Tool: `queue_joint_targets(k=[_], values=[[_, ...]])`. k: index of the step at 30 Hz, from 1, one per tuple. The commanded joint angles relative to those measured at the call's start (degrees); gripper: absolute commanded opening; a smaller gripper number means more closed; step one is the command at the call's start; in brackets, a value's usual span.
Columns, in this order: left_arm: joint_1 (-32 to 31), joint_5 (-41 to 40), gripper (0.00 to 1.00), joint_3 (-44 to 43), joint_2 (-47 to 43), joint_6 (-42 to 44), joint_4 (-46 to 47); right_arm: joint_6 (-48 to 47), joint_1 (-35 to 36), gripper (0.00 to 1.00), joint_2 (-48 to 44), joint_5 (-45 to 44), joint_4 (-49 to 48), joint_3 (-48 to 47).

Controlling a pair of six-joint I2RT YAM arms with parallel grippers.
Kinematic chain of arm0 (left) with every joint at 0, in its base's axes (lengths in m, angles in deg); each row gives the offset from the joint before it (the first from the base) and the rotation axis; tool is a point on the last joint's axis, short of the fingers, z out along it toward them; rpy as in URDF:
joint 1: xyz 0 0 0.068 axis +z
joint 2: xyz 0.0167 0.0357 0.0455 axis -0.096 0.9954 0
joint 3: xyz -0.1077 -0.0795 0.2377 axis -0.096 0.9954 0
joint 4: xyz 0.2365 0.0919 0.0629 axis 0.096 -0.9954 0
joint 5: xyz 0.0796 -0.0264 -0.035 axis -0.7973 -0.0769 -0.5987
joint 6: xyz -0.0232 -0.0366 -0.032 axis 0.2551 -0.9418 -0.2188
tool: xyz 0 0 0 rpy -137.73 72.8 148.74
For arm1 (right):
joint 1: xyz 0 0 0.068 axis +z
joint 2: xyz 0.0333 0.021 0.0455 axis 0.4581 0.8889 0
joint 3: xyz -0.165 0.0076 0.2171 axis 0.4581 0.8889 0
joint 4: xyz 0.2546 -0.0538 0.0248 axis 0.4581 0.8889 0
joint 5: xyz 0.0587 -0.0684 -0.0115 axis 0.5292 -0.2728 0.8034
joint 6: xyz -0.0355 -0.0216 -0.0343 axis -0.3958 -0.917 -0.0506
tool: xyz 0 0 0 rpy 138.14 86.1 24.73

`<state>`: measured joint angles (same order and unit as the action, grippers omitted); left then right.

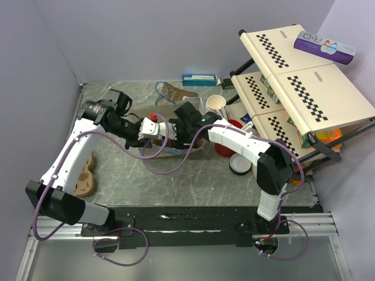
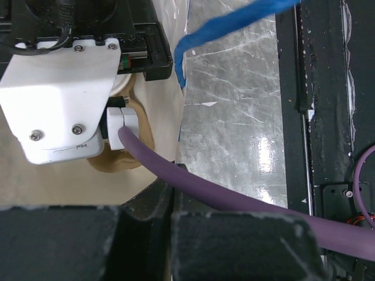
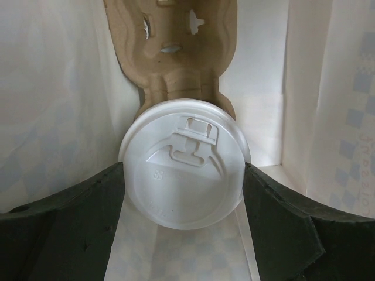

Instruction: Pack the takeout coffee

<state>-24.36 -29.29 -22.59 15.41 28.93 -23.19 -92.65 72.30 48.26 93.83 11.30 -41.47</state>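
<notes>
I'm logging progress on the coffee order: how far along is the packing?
Done: the cup with its lid is already down inside the bag, by the cardboard carrier. In hand: the right gripper clasps it; the left gripper pinches the bag's edge. Left: let go and pull both arms clear.

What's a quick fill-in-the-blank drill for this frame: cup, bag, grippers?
1. The right gripper holds the takeout coffee, whose plastic lid is ___.
2. The cup and the brown pulp carrier behind it are inside a white paper ___.
3. The left gripper is ___.
Missing words: white; bag; shut.
</notes>
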Motion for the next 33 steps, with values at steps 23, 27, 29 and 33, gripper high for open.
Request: queue_joint_targets(k=[23,27,29,33], values=[[0.2,5.5,0.01,-10.9,5.6,-8.5,-1.8,-0.3,0.4,0.39,-2.6,-1.9,-4.1,-3.2],[0.3,5.5,0.01,-10.0,5.4,-8.1,-1.7,1.2,0.3,0.57,-3.8,-0.5,-1.6,-4.0],[0.3,5.2,0.01,-9.5,5.3,-7.8,-1.7,1.7,0.4,0.63,-4.6,0.3,-0.4,-5.1],[0.3,4.6,0.01,-8.5,5.1,-6.7,-1.6,4.5,0.3,0.99,-5.3,1.7,3.0,-7.9]])
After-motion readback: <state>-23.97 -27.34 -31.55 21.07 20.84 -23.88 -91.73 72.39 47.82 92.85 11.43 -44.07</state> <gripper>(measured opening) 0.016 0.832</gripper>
